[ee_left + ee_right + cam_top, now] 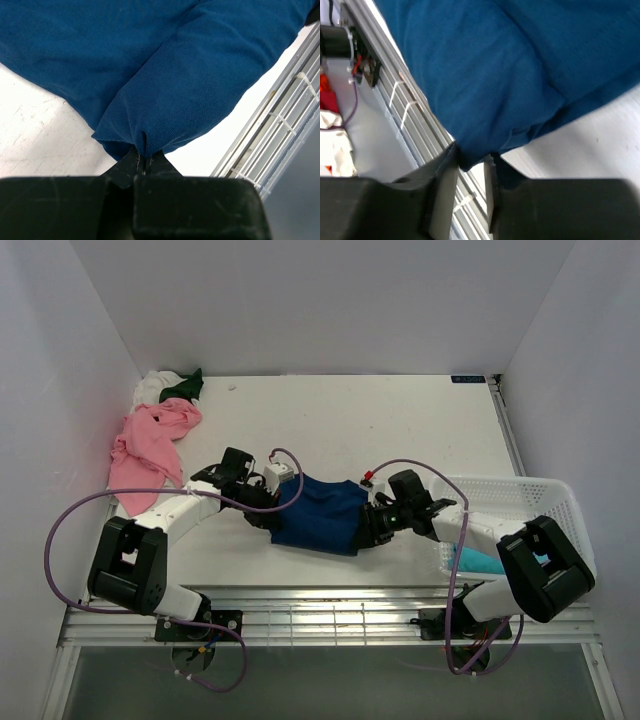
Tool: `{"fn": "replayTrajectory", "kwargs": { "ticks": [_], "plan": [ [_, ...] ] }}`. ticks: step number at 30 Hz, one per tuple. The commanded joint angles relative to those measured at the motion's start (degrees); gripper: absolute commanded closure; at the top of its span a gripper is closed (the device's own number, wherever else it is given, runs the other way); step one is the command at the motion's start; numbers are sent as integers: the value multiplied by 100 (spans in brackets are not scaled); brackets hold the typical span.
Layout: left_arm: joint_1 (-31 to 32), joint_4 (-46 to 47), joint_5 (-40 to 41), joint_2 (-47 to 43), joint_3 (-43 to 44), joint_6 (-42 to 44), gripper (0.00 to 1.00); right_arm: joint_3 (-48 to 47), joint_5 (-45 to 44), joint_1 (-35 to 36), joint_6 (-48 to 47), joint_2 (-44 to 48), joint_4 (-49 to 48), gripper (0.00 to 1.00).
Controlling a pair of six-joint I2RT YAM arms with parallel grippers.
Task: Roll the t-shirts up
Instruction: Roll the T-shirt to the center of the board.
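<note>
- Near-edge rail [330, 612]: slatted metal strip along the front of the surface [400, 420], closest to the viewer in the overhead view.
- Left claw [143, 163]: fingers together, clamped on a puckered corner of the dark blue t-shirt [322, 512]. The cloth fans out from the tips toward the robot's right.
- Right claw [471, 161]: fingers a little apart, with a hem fold of the same shirt hanging in the gap. Whether that fold is pinched or only straddled cannot be told from the wrist view.
- Dark blue t-shirt, position: mid-surface, directly between the two claws, bunched into a thick fold. No print shows.
- Dark blue t-shirt, axis: its long axis runs left to right, from one claw to the other, with the left end slightly farther from the rail. Each claw sits at its own end, so neither arm is the nearer one overall.
- Judgement: the coming roll turns on that axis. The roll would likely have to travel across it, toward or away from the rail, with both claws moving evenly so the bundle does not skew.
- White mesh basket [505, 498]: robot's right, just beside the blue shirt's right end. A teal t-shirt [478, 562] lies inside at its near end.
- Pink t-shirt [150, 445]: left side, crumpled, apart from the blue one.
- White t-shirt [152, 388] and dark green t-shirt [185, 386]: far-left corner, touching each other, just beyond the pink.
</note>
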State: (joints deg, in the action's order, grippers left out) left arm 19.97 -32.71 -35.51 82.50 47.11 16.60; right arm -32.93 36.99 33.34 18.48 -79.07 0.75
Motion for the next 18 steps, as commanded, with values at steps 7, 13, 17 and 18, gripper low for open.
{"fn": "replayTrajectory", "kwargs": {
  "ticks": [7,13,17,18],
  "plan": [
    [-45,-1000,220,-128,167,1081,100,-284,1029,32,165,128,327,92],
    [-37,-1536,255,-524,-115,1617,100,-136,1599,32,-3,541,1243,92],
    [-37,-1704,-148,-823,-88,1732,100,41,1821,32,226,813,1200,92],
    [-37,-1695,-271,-823,-62,1750,100,32,1838,15,218,788,1156,92]
  ]
}}
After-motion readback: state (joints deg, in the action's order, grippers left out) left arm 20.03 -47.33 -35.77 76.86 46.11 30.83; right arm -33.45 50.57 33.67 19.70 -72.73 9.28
